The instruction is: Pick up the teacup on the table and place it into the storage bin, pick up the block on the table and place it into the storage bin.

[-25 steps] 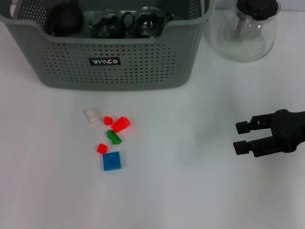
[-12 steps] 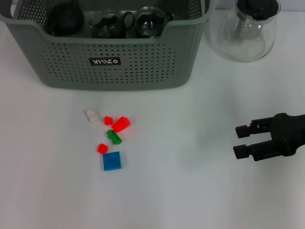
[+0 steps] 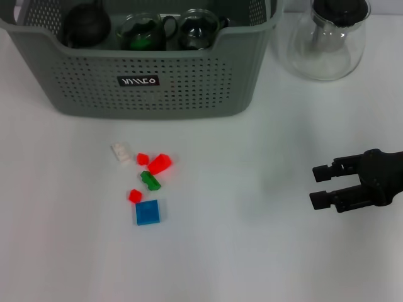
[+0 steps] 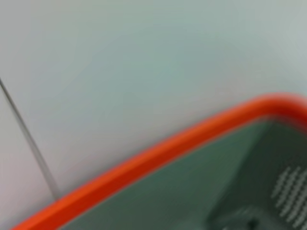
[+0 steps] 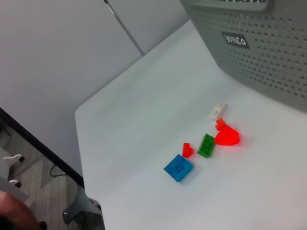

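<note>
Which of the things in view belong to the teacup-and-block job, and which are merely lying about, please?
Belonging to the job:
storage bin, with teacups already inside
loose blocks on the table
right gripper, open, right of the blocks

Lying about:
glass teapot, right of the bin

Bare table (image 3: pixel 252 251) (nothing intervening) between tool (image 3: pixel 320 185) and blocks (image 3: pixel 146 182).
</note>
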